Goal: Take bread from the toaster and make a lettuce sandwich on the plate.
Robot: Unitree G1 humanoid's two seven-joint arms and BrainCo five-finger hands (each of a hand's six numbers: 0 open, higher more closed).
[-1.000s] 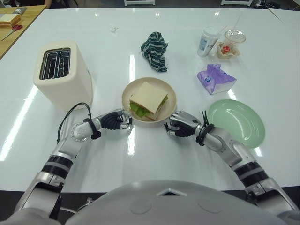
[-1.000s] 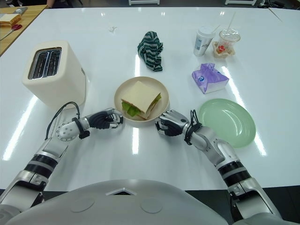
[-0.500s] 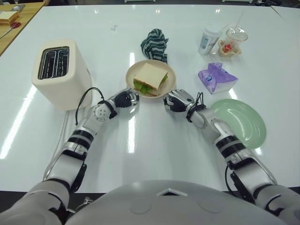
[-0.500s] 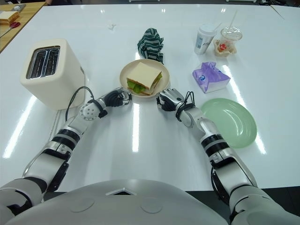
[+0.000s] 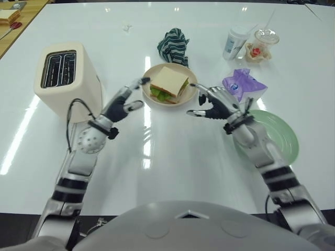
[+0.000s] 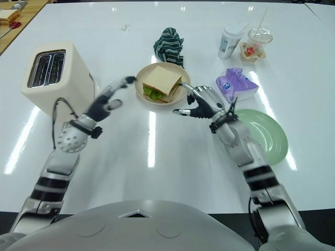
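At the table's middle, the lettuce sandwich [image 5: 169, 83] sits on the beige plate [image 5: 191, 97]. Just beside the plate at 8 o'clock, the left hand [image 5: 123, 102] has its fingers spread, holding nothing. At 4 o'clock the right hand [image 5: 217, 102] is likewise splayed and empty. The toaster [image 5: 65, 81] stands at 9 o'clock.

Bright light streaks [image 5: 147, 112] cross a glossy white table [image 5: 172, 162]; a wooden counter [image 5: 29, 13] borders its far-left corner.
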